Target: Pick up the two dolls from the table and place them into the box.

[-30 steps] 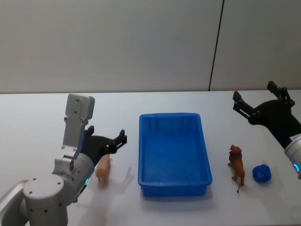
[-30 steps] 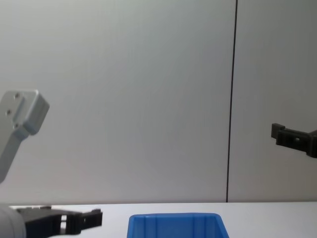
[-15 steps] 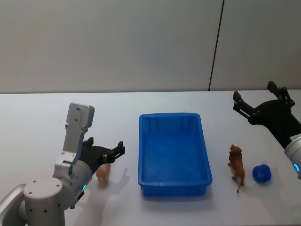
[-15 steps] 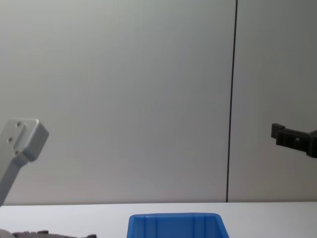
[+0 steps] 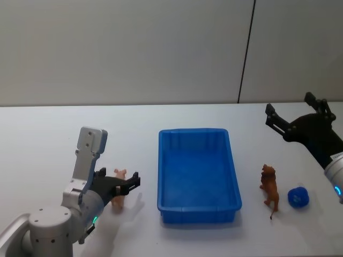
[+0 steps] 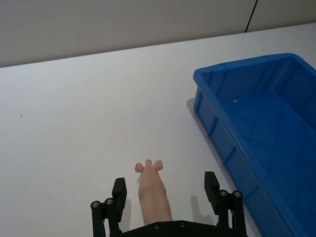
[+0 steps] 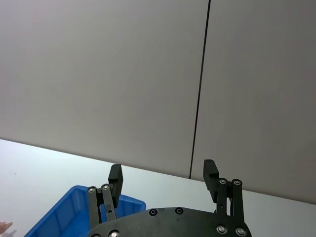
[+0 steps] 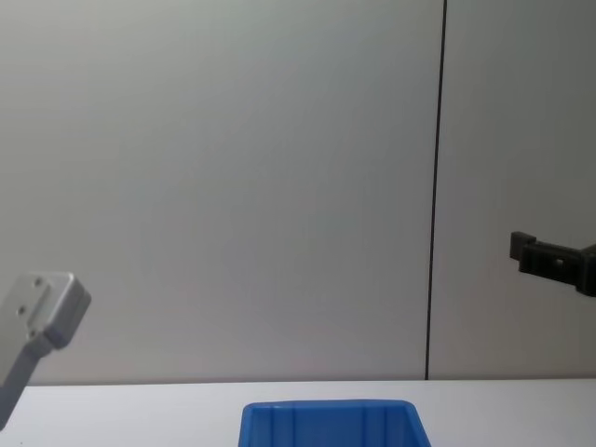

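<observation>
Pink pig doll [image 6: 151, 192] lying on white table [image 5: 48, 139], just left of blue box [image 5: 198, 205], near its front end. Left gripper [image 6: 165, 180] low over it, fingers spread wide to either side, clear of both flanks. Brown lion doll [image 5: 269, 191] upright right of box, small blue lump [image 5: 298, 197] just beside. Right gripper [image 5: 289, 107] raised over far right of table, fingers spread, holding nothing.

The left end effector [image 5: 122, 186] sits low, fingers spread wide; the right end effector [image 5: 289, 105] hangs raised, likewise spread
</observation>
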Motion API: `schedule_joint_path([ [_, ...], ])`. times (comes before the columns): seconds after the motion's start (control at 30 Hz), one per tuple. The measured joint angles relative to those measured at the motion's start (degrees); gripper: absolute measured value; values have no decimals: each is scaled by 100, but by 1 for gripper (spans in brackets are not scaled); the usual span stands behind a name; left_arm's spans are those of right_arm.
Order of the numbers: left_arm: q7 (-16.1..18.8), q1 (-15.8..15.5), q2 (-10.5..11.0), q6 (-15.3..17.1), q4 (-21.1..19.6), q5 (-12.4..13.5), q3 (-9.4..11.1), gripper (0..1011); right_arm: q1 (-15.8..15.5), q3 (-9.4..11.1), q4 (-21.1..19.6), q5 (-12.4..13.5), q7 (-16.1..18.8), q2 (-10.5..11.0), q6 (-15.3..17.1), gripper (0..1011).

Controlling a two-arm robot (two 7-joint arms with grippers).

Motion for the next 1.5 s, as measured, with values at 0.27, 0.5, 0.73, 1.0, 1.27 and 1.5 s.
schedule_joint_path([
  [0.27,-133,-51,-53,10,271,-31,-12,1001,0,0,0,0,0,0,0,1001],
  [0.5,-220,-93,-96,21,479,-52,-21,1001,0,0,0,0,0,0,0,1001],
  [0.73,-278,-132,-137,37,649,-55,-29,882,0,0,0,0,0,0,0,1001],
  [1.0,-299,-168,-180,68,781,-9,-34,617,0,0,0,0,0,0,0,1001],
  [1.27,-260,-180,-204,111,820,66,-34,397,0,0,0,0,0,0,0,1001],
  [1.5,-176,-162,-200,85,748,198,-37,389,0,0,0,0,0,0,0,1001],
])
